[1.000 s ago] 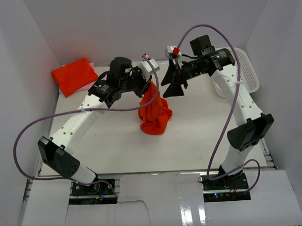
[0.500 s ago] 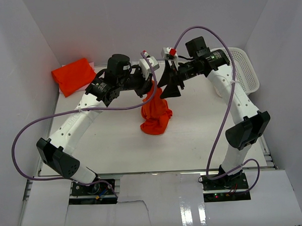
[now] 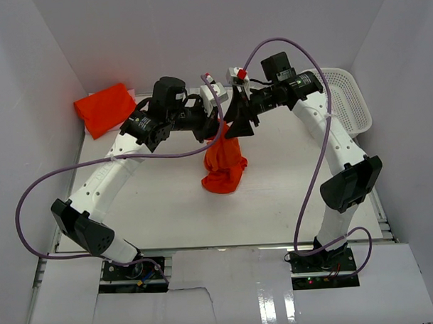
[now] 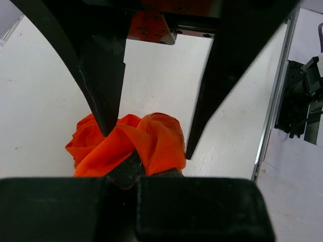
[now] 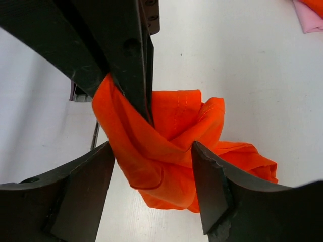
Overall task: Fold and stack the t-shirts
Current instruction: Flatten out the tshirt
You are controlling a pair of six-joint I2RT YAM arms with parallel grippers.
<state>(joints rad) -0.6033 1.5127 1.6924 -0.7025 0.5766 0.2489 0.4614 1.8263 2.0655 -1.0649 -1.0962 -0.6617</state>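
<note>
Left end effector point(image 4: 135, 174) is clamped on the orange t-shirt point(image 3: 223, 162), lifting it bunched over mid-desk point(image 3: 289, 195) with the lower part piled on the surface. Right end effector point(image 5: 151, 148) is spread wide, straddling the hanging cloth, probably to grab a second point and spread it flat.

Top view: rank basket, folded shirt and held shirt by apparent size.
Largest: basket.
Then folded shirt and held shirt, about alike; the held one is bunched and partly lifted toward the camera.
</note>
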